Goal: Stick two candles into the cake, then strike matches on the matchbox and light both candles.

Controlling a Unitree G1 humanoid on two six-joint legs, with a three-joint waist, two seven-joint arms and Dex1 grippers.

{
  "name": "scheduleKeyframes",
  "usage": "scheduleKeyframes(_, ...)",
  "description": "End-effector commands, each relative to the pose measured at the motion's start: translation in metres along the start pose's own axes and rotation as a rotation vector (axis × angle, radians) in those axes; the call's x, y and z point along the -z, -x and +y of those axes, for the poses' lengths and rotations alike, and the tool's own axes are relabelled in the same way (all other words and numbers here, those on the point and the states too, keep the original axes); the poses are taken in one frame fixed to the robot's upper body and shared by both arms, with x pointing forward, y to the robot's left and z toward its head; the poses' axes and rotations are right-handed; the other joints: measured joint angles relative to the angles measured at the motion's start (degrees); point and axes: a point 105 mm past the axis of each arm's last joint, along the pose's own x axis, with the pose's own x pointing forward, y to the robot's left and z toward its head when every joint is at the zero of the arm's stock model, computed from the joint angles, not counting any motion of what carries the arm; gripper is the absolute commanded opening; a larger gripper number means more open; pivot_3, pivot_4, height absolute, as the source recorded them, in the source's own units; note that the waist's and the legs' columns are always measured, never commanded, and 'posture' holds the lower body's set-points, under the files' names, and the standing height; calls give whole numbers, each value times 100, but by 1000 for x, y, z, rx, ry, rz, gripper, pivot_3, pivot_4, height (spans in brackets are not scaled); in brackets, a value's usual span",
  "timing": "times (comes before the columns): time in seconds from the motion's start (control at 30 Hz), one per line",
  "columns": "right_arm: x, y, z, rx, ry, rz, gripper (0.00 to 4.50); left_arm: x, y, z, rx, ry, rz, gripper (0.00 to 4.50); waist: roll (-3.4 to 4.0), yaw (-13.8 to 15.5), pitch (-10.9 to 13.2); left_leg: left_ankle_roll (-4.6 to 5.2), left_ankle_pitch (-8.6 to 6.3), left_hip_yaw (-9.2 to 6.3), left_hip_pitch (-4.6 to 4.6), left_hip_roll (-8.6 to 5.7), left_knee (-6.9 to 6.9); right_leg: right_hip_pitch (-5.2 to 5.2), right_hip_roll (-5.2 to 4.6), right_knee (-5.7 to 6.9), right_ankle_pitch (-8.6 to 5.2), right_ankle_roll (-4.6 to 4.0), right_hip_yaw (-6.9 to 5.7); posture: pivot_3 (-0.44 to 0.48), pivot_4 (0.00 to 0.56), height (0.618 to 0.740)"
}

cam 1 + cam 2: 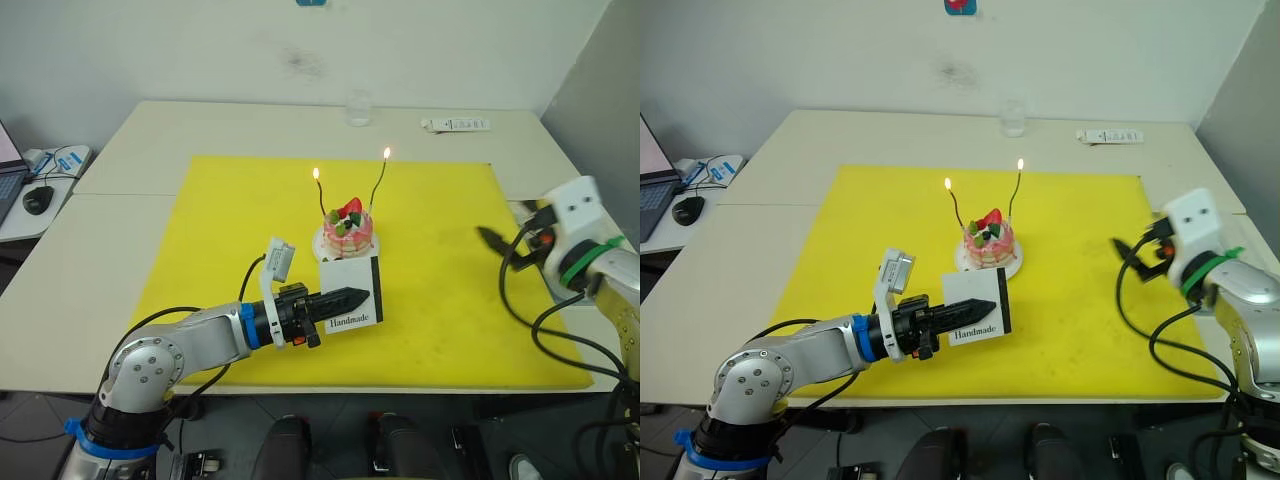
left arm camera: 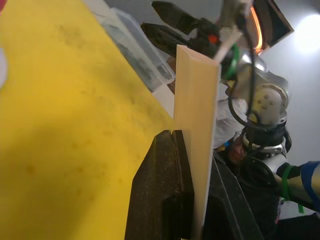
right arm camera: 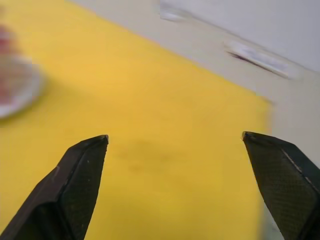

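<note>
Left eye view: left claw (image 1: pixel 352 297) pinches matchbox (image 1: pixel 352 291) edge beside cake (image 1: pixel 348 232).

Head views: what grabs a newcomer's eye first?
The two lit candles, small flames at their tips, standing in the pink cake at the middle of the yellow mat. Next, the left hand holding the white matchbox upright just in front of the cake. The right hand hangs open over the mat's right edge.

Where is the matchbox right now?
The matchbox is clamped upright in the left end effector, just in front of the cake, over the yellow mat.
</note>
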Motion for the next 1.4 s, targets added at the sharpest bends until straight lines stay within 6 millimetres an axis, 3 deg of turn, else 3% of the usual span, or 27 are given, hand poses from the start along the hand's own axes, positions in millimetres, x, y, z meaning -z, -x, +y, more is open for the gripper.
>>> scheduleKeyframes(0.03, -11, 6, 41, -288, 90, -64, 4485, -5, 2, 2, -10, 73, -16, 0, 0, 36, 0, 0, 0, 1, -4, -4, 0, -1, -1, -2, 0, 0, -1, 0, 150, 740)
scheduleKeyframes(0.2, -3, 21, 76, -584, 142, -32, 4485, 7, 1, 30, -155, 224, 50, 0, -1, 52, 1, 3, -2, 15, -3, -13, 2, 3, -16, -6, -6, 9, 8, 0, 150, 740)
scheduleKeyframes(0.37, -9, 16, 89, -653, 179, -37, 4485, 22, -8, 44, -244, 316, 127, 0, -1, 26, 1, 3, -2, 4, 11, -5, 5, 12, -25, 1, -9, 1, 3, 0, 150, 740)
scheduleKeyframes(0.57, -16, 10, 91, -630, 182, -58, 4485, 30, -13, 56, -333, 367, 159, 0, -1, 24, 0, 1, -1, -3, 10, -4, 3, 12, -23, 5, -6, 3, -1, 0, 150, 740)
scheduleKeyframes(0.9, -8, 6, 85, -586, 170, -40, 4485, 34, -18, 59, -370, 390, 170, 0, -1, 26, 0, 1, -1, 1, 12, -8, 6, 17, -25, 4, -6, 1, 1, 0, 150, 740)
scheduleKeyframes(0.93, -8, 6, 85, -582, 170, -39, 4500, 34, -18, 59, -371, 388, 171, 449, -1, 26, 0, 1, -1, 1, 12, -9, 7, 18, -25, 3, -6, 0, 2, 0, 150, 740)
scheduleKeyframes(1.0, -8, 5, 84, -578, 167, -40, 4500, 33, -17, 60, -380, 385, 169, 787, -1, 27, 0, 1, -1, 2, 12, -11, 7, 19, -25, 2, -6, 1, 3, 0, 150, 740)
scheduleKeyframes(1.17, -6, 3, 83, -579, 163, -41, 4500, 22, -5, 65, -420, 369, 132, 2287, -1, 21, 0, 1, -1, 1, 13, -8, 6, 18, -25, 2, -5, 2, 3, 0, 150, 740)
scheduleKeyframes(1.4, 7, -1, 77, -588, 162, -27, 4500, -7, 37, 73, -525, 304, 64, 4415, 0, -7, 0, 1, -1, -4, 27, 2, 2, 18, -15, 11, -5, -13, 1, 0, 150, 740)
